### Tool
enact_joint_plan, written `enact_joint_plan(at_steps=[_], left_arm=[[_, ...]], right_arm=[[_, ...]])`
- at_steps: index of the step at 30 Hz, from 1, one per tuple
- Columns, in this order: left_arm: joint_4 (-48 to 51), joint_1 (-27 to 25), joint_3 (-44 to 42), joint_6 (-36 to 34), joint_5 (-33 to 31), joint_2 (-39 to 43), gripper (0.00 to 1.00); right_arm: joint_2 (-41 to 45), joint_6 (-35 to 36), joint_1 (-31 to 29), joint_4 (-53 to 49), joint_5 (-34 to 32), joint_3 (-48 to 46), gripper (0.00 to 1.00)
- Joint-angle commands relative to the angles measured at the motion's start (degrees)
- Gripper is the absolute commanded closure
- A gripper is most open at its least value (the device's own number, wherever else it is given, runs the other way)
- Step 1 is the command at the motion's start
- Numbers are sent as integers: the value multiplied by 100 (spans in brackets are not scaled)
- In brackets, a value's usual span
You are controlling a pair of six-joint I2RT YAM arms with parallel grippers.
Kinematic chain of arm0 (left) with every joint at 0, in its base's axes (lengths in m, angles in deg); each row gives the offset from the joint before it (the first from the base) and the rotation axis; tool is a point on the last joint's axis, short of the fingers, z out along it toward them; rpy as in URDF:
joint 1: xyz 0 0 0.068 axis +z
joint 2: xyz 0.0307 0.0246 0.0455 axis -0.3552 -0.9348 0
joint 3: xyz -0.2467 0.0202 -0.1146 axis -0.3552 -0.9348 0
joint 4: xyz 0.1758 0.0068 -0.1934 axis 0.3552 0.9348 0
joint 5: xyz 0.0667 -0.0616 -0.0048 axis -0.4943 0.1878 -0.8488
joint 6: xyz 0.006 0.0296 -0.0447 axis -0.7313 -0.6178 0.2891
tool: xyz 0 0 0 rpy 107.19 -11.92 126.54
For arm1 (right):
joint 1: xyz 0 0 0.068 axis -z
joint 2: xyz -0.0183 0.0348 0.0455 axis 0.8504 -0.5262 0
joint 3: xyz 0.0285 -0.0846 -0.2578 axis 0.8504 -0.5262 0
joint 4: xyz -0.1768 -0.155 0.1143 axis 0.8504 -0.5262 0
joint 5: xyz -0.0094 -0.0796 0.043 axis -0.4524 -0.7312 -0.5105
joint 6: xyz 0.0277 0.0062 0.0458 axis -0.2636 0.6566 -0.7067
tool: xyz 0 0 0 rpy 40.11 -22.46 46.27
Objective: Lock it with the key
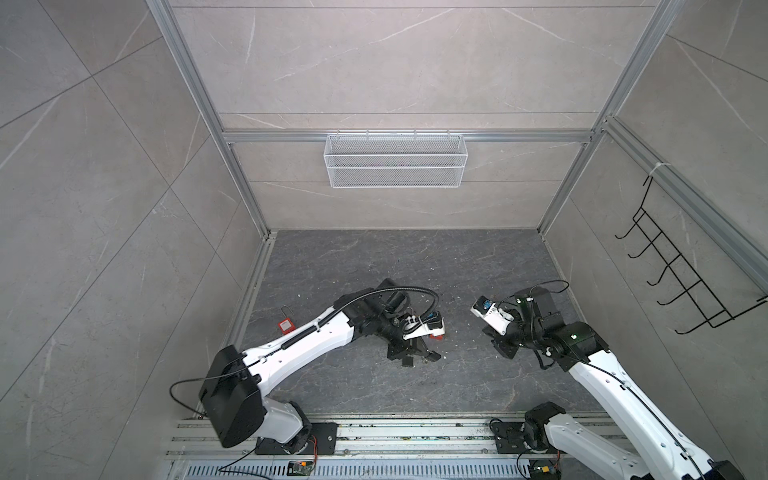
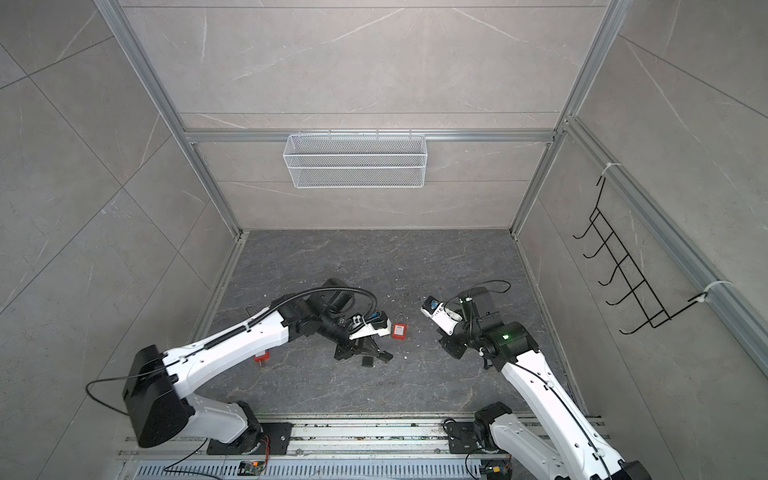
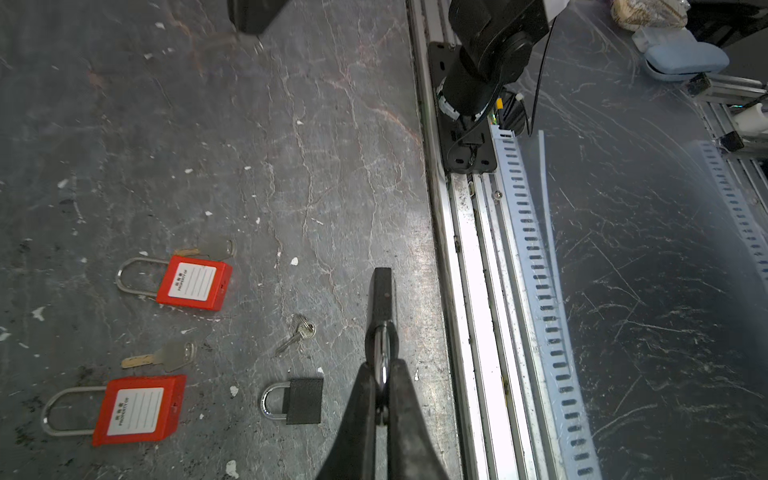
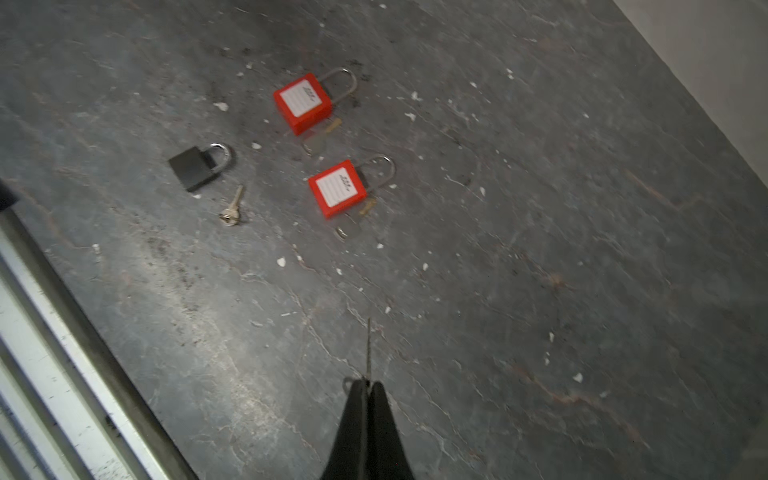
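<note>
Black padlock (image 3: 382, 291) clamped by shackle in L pincer (image 3: 383, 368); R pincer (image 4: 368, 382) pinches key (image 4: 368, 345). Risk: misalignment swings padlock, key slips.

- Left arm (image 1: 291, 349): glossy white shells between bulky black joint housings, with small dark screw holes dotted along the white links.
- A thin black cable (image 1: 170, 390) loops out beside its shoulder housing, and a ribbed black hose (image 1: 407, 287) arcs over its wrist.
- Right arm (image 1: 615, 390): the same white shells and black joints, a thin black cable along its length, and a green light (image 2: 505, 336) on one black housing.
- Each wrist carries a white camera bracket (image 1: 494, 319), blue at the front.
- Black base plates (image 1: 326, 436) have bolt holes.
- Left gripper (image 3: 383, 365) and right gripper (image 4: 368, 384): matte black, tapering fingers.
</note>
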Motion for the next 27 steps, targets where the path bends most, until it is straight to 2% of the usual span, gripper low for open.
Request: enact_joint_plan(at_steps=[1, 5, 12, 22, 27], left_arm=[[901, 18, 577, -361, -110, -484, 100], [1449, -102, 1264, -472, -315, -1331, 100], [2115, -341, 2260, -625, -585, -2528, 100], [2583, -587, 3242, -621, -996, -3641, 100], [2591, -686, 3383, -606, -1166, -3915, 100]], right_arm=[[22, -330, 226, 183, -574, 18, 100], [193, -525, 491, 305, -691, -23, 100], [455, -594, 509, 65, -619, -23, 100], [480, -599, 509, -39, -645, -49, 100], [467, -637, 514, -9, -583, -108, 100]])
